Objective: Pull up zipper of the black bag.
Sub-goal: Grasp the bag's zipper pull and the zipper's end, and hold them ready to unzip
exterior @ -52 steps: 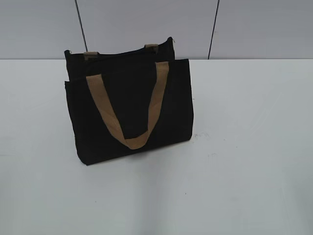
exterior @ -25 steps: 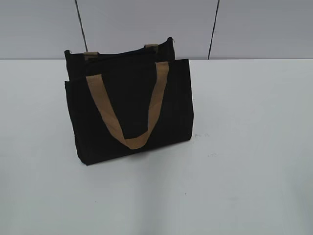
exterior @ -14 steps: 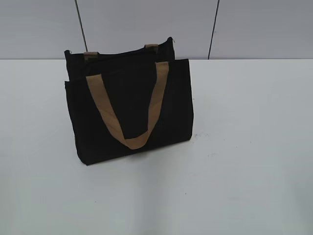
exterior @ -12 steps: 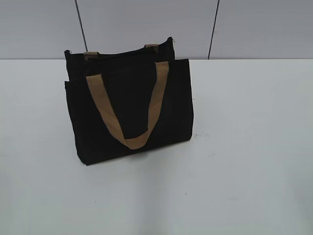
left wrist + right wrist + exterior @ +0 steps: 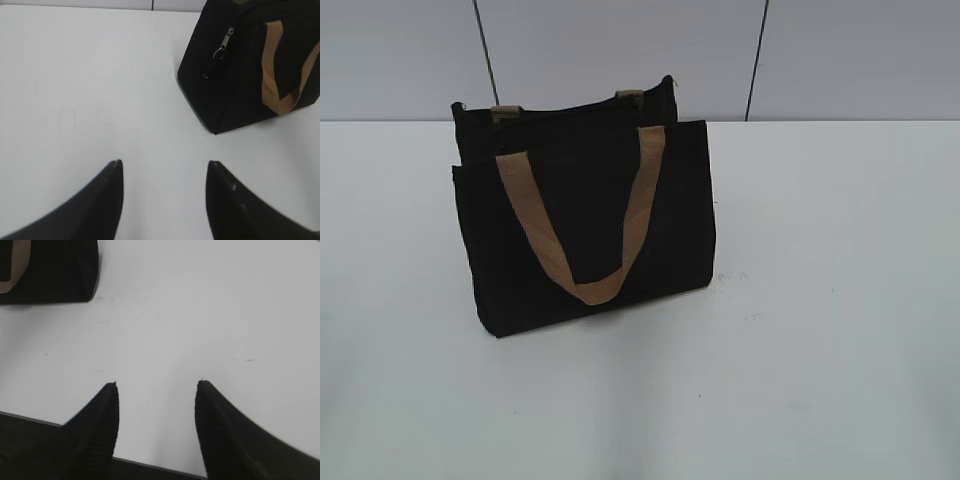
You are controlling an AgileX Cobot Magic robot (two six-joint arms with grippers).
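From the outside camera, the bag [image 5: 585, 215] is standing up on the white bench [image 5: 820, 350], a little to the left at about 10 o'clock, so its top edge is easy to reach. No arms are showing here.

In the left wrist camera, the left hand [image 5: 164, 167] is hanging part open and holding nothing. The bag is sitting at 1 o'clock, well apart, with the zipper [image 5: 223, 46] pull dangling on its end, ready for a grab.

In the right wrist camera, the right hand [image 5: 156, 386] is also hanging part open and holding nothing. The bag's corner is peeking in at 11 o'clock.
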